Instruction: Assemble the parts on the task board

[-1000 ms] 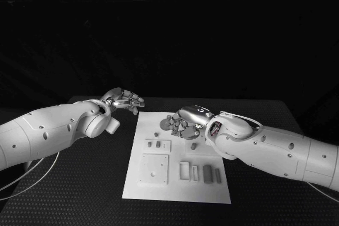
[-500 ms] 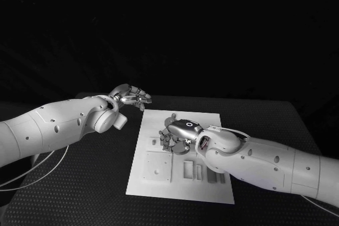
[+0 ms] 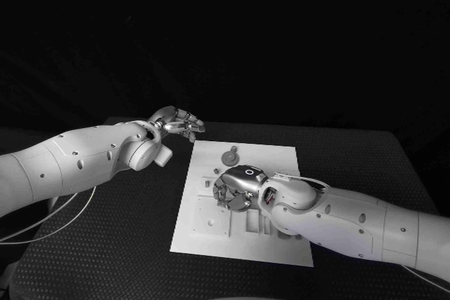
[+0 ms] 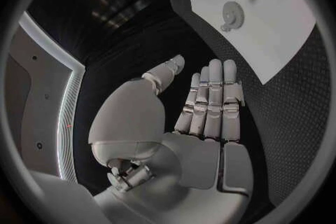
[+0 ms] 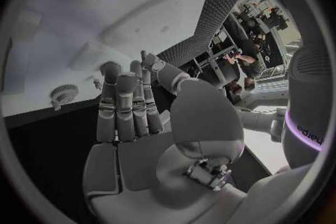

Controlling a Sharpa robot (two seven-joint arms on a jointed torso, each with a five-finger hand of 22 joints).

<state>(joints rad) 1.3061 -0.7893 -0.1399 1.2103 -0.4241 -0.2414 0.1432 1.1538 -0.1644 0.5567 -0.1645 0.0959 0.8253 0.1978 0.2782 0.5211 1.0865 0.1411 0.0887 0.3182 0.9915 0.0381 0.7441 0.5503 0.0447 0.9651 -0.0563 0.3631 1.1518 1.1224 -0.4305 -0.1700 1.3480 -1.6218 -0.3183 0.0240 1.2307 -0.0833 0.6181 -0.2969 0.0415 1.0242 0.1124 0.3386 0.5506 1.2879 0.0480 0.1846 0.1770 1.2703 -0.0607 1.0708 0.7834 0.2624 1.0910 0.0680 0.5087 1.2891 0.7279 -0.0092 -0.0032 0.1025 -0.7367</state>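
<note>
1. Your left hand [image 3: 175,126] is hovering off the task board [image 3: 277,153] at its far left corner, fingers straight and together, holding nothing; likely parked clear.
2. Your right hand [image 3: 237,186] is reaching over mid-board, fingers curled around something, parts [image 3: 229,158] lying just beyond and beneath it.

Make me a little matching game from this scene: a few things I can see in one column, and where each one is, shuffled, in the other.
Things:
1. left hand
2. right hand
3. round gear-like part
4. task board

Places:
A. low over the middle of the board
B. lying on the board's far end
C. flat on the black table, between the two arms
D. raised over the table beside the board's far left corner

Pairs: 1-D, 2-A, 3-B, 4-C
</note>
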